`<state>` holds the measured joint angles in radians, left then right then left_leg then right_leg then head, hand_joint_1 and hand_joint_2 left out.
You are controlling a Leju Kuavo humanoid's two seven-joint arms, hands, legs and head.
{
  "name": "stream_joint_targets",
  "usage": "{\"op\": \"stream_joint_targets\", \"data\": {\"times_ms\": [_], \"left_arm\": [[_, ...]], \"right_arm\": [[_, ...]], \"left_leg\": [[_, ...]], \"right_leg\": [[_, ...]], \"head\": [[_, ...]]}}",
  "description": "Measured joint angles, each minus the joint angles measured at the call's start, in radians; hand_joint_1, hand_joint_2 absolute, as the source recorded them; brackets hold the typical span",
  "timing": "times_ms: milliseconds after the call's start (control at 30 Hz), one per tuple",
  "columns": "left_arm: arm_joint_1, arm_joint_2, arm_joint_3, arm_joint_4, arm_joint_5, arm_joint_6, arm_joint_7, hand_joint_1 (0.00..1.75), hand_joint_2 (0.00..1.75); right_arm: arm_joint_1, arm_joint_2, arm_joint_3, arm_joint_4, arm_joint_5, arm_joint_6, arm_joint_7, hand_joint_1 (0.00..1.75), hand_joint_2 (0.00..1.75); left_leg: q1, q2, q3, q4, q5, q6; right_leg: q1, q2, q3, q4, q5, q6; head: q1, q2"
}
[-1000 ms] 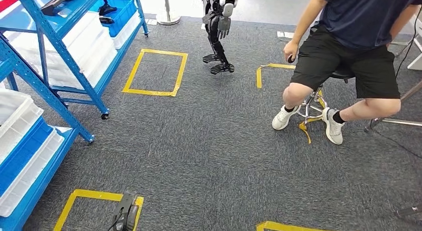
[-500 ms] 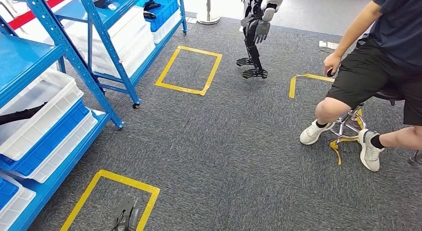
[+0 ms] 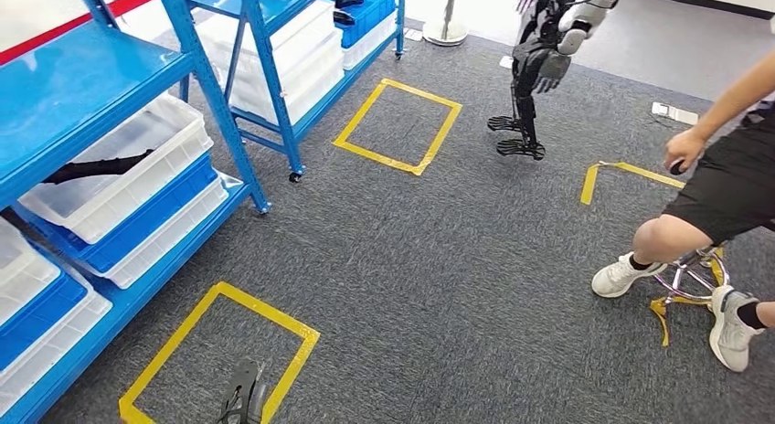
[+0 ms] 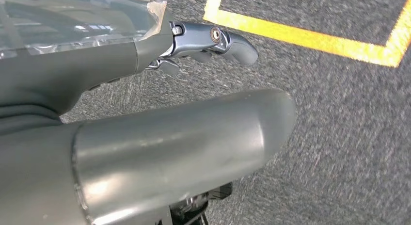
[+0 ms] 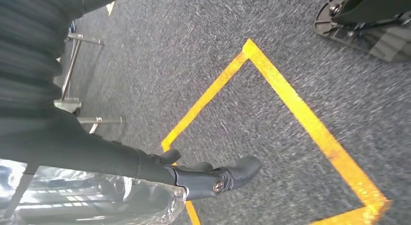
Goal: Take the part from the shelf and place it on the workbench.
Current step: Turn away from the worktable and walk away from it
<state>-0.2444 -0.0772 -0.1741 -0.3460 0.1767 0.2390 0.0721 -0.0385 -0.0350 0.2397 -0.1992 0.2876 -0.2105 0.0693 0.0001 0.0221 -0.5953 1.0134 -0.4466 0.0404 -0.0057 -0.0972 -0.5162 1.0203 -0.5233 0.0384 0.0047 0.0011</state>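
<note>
Rough, matt grey carpet marked with smooth yellow tape. Blue painted-metal shelf holding glossy white plastic bins — some blue. Left hand: smooth grey metal, under crinkled clear film. Chrome stool — shiny.

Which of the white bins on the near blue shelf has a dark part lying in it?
The upper white bin, sitting on a blue bin: a long dark part lies across it. The other white bins there show nothing inside.
</note>
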Motion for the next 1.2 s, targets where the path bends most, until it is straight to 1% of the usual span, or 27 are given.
{"op": "stream_joint_targets", "data": {"times_ms": [33, 67, 100, 133, 167, 200, 233, 300, 333, 400, 467, 533, 600, 633, 667, 700, 733, 767, 833, 867, 900, 967, 1000, 1033, 1100, 1167, 1200], "left_arm": [[-0.003, -0.002, 0.000, -0.001, -0.001, 0.000, 0.000, 0.00, 0.00], [-0.006, -0.005, 0.000, -0.003, -0.001, 0.000, 0.000, 0.00, 0.00], [-0.008, -0.007, 0.000, -0.003, -0.002, -0.001, 0.000, 0.00, 0.00], [-0.009, -0.009, 0.000, -0.004, -0.003, -0.002, 0.000, 0.00, 0.00], [-0.008, -0.011, 0.000, -0.004, -0.005, -0.003, 0.000, 0.00, 0.00], [-0.007, -0.012, 0.000, -0.004, -0.007, -0.004, 0.000, 0.00, 0.00], [-0.006, -0.012, 0.000, -0.004, -0.009, -0.005, 0.001, 0.00, 0.00], [-0.006, -0.012, 0.000, -0.005, -0.012, -0.007, 0.003, 0.00, 0.00], [-0.007, -0.012, 0.000, -0.006, -0.013, -0.007, 0.005, 0.00, 0.00], [-0.008, -0.012, 0.000, -0.007, -0.015, -0.009, 0.012, 0.00, 0.00], [-0.007, -0.010, 0.000, -0.007, -0.017, -0.011, 0.016, 0.00, 0.00], [-0.006, -0.007, 0.000, -0.008, -0.017, -0.013, 0.017, 0.00, 0.00], [-0.007, -0.005, -0.001, -0.009, -0.018, -0.015, 0.016, 0.00, 0.00], [-0.007, -0.005, -0.001, -0.010, -0.019, -0.016, 0.015, 0.00, 0.00], [-0.006, -0.005, -0.001, -0.010, -0.020, -0.016, 0.016, 0.00, 0.00], [-0.005, -0.004, -0.001, -0.010, -0.021, -0.017, 0.017, 0.00, 0.00], [-0.004, -0.004, -0.001, -0.011, -0.021, -0.017, 0.019, 0.00, 0.00], [-0.004, -0.002, -0.001, -0.012, -0.022, -0.017, 0.020, 0.00, 0.00], [-0.008, 0.000, -0.001, -0.016, -0.022, -0.018, 0.021, 0.00, 0.00], [-0.011, 0.001, -0.001, -0.018, -0.022, -0.018, 0.021, 0.00, 0.00], [-0.013, 0.001, -0.001, -0.020, -0.023, -0.019, 0.021, 0.00, 0.00], [-0.013, 0.003, -0.001, -0.022, -0.023, -0.019, 0.021, 0.00, 0.00], [-0.013, 0.004, -0.001, -0.022, -0.023, -0.019, 0.021, 0.00, 0.00], [-0.013, 0.004, -0.001, -0.023, -0.024, -0.019, 0.022, 0.00, 0.00], [-0.016, 0.004, -0.001, -0.025, -0.028, -0.020, 0.027, 0.00, 0.00], [-0.016, 0.003, -0.001, -0.028, -0.032, -0.020, 0.036, 0.00, 0.00], [-0.015, 0.003, -0.001, -0.029, -0.034, -0.019, 0.040, 0.00, 0.00]], "right_arm": [[0.000, 0.001, 0.000, 0.000, 0.001, 0.000, -0.001, 0.00, 1.75], [0.001, 0.001, 0.000, 0.000, 0.001, 0.000, -0.002, 0.00, 1.75], [0.003, 0.001, 0.000, 0.001, 0.002, 0.000, -0.002, 0.00, 1.75], [0.004, 0.001, 0.000, 0.001, 0.002, 0.000, -0.002, 0.00, 1.75], [0.006, 0.001, 0.000, 0.001, 0.002, 0.000, -0.001, 0.00, 1.75], [0.007, 0.001, 0.000, 0.001, 0.001, 0.000, 0.000, 0.00, 1.75], [0.008, 0.001, 0.000, 0.002, 0.000, 0.000, 0.001, 0.00, 1.75], [0.010, 0.000, 0.000, 0.002, -0.002, 0.000, 0.002, 0.00, 1.75], [0.010, 0.000, 0.000, 0.002, -0.004, 0.000, 0.002, 0.00, 1.75], [0.010, 0.001, 0.000, 0.002, -0.005, -0.001, 0.002, 0.00, 1.75], [0.009, 0.002, 0.000, 0.002, -0.006, -0.002, 0.002, 0.00, 1.75], [0.011, 0.004, 0.000, 0.002, -0.005, -0.003, 0.001, 0.00, 1.75], [0.015, 0.004, 0.000, 0.002, -0.005, -0.004, 0.001, 0.00, 1.75], [0.017, 0.003, 0.000, 0.003, -0.005, -0.005, 0.001, 0.00, 1.75], [0.020, 0.003, 0.000, 0.003, -0.005, -0.005, 0.001, 0.00, 1.75], [0.021, 0.003, 0.000, 0.004, -0.005, -0.005, 0.002, 0.00, 1.75], [0.021, 0.004, 0.000, 0.004, -0.004, -0.005, 0.002, 0.00, 1.75], [0.021, 0.004, 0.000, 0.004, -0.004, -0.005, 0.002, 0.00, 1.75], [0.021, 0.006, 0.000, 0.004, -0.003, -0.005, 0.002, 0.00, 1.75], [0.021, 0.007, 0.000, 0.004, -0.003, -0.005, 0.002, 0.00, 1.75], [0.020, 0.007, 0.000, 0.004, -0.003, -0.005, 0.002, 0.00, 1.75], [0.016, 0.008, 0.000, 0.004, -0.003, -0.005, 0.002, 0.00, 1.75], [0.014, 0.008, 0.000, 0.004, -0.003, -0.005, 0.002, 0.00, 1.75], [0.013, 0.009, 0.000, 0.004, -0.002, -0.005, 0.003, 0.00, 1.75], [0.013, 0.010, 0.000, 0.004, -0.002, -0.005, 0.004, 0.00, 1.75], [0.015, 0.011, 0.000, 0.005, -0.002, -0.005, 0.008, 0.00, 1.75], [0.016, 0.011, 0.000, 0.005, -0.001, -0.005, 0.010, 0.00, 1.75]], "left_leg": [[0.003, -0.011, 0.002, -0.004, 0.003, 0.007], [0.004, -0.023, 0.002, -0.006, 0.005, 0.013], [0.004, -0.035, 0.000, -0.006, 0.006, 0.017], [0.003, -0.049, -0.001, -0.006, 0.007, 0.018], [0.003, -0.062, -0.001, -0.005, 0.007, 0.019], [0.003, -0.076, -0.001, -0.005, 0.008, 0.018], [0.003, -0.090, -0.001, -0.004, 0.008, 0.017], [0.003, -0.115, 0.001, -0.002, 0.009, 0.012], [0.001, -0.124, 0.000, -0.001, 0.009, 0.007], [-0.001, -0.139, -0.003, -0.001, 0.010, -0.005], [0.001, -0.147, -0.008, -0.002, 0.012, -0.015], [0.002, -0.107, -0.026, 0.034, -0.014, -0.025], [0.002, -0.050, -0.077, 0.142, -0.077, -0.033], [0.005, -0.038, -0.109, 0.208, -0.107, -0.036], [0.007, -0.032, -0.134, 0.257, -0.123, -0.039], [0.008, -0.029, -0.142, 0.275, -0.121, -0.041], [0.009, -0.025, -0.131, 0.254, -0.101, -0.041], [0.010, -0.013, -0.101, 0.198, -0.069, -0.040], [0.005, 0.035, -0.028, 0.068, -0.019, -0.032], [0.002, 0.051, -0.006, 0.027, -0.009, -0.028], [-0.002, 0.058, 0.003, 0.009, -0.008, -0.023], [-0.004, 0.032, 0.001, 0.003, -0.005, -0.013], [-0.002, 0.020, 0.003, -0.002, -0.002, -0.007], [0.000, 0.008, 0.004, -0.006, 0.002, -0.001], [0.005, -0.015, 0.004, -0.011, 0.007, 0.007], [0.006, -0.043, 0.002, -0.010, 0.009, 0.010], [0.006, -0.058, 0.002, -0.010, 0.009, 0.010]], "right_leg": [[-0.002, 0.026, -0.019, 0.040, -0.021, -0.001], [-0.006, 0.058, -0.048, 0.099, -0.047, -0.004], [-0.007, 0.078, -0.084, 0.171, -0.075, -0.008], [-0.007, 0.087, -0.117, 0.235, -0.096, -0.009], [-0.007, 0.091, -0.138, 0.271, -0.103, -0.006], [-0.008, 0.093, -0.141, 0.269, -0.094, 0.001], [-0.009, 0.097, -0.123, 0.225, -0.071, 0.011], [-0.014, 0.122, -0.062, 0.085, -0.010, 0.028], [-0.016, 0.137, -0.038, 0.030, 0.012, 0.028], [-0.014, 0.150, -0.018, -0.009, 0.028, 0.016], [-0.013, 0.132, -0.014, -0.011, 0.032, 0.001], [-0.016, 0.113, -0.013, -0.016, 0.036, -0.015], [-0.014, 0.088, -0.012, -0.018, 0.036, -0.029], [-0.012, 0.074, -0.012, -0.017, 0.035, -0.034], [-0.010, 0.061, -0.012, -0.017, 0.034, -0.035], [-0.009, 0.048, -0.012, -0.017, 0.033, -0.036], [-0.009, 0.036, -0.012, -0.017, 0.032, -0.037], [-0.009, 0.024, -0.010, -0.017, 0.030, -0.036], [-0.004, 0.004, -0.005, -0.016, 0.024, -0.030], [0.000, -0.006, -0.001, -0.016, 0.021, -0.025], [0.004, -0.016, 0.002, -0.017, 0.018, -0.020], [0.007, -0.036, 0.007, -0.019, 0.015, -0.010], [0.005, -0.025, 0.006, -0.013, 0.010, -0.005], [0.004, 0.000, -0.002, 0.007, -0.003, -0.002], [-0.002, 0.063, -0.050, 0.108, -0.051, -0.006], [-0.004, 0.088, -0.120, 0.246, -0.100, -0.009], [-0.005, 0.091, -0.141, 0.281, -0.106, -0.005]], "head": [[0.001, 0.000], [0.002, 0.000], [0.003, 0.000], [0.004, 0.000], [0.004, 0.000], [0.004, 0.000], [0.004, 0.000], [0.004, 0.000], [0.004, 0.000], [0.004, 0.000], [0.004, 0.000], [-0.001, 0.000], [-0.008, 0.000], [-0.009, 0.000], [-0.009, 0.000], [-0.010, 0.000], [-0.010, 0.000], [-0.010, 0.000], [-0.011, 0.000], [-0.010, 0.000], [-0.010, 0.000], [-0.007, 0.000], [-0.006, 0.000], [-0.006, 0.000], [-0.002, 0.000], [0.001, 0.000], [0.001, 0.000]]}}
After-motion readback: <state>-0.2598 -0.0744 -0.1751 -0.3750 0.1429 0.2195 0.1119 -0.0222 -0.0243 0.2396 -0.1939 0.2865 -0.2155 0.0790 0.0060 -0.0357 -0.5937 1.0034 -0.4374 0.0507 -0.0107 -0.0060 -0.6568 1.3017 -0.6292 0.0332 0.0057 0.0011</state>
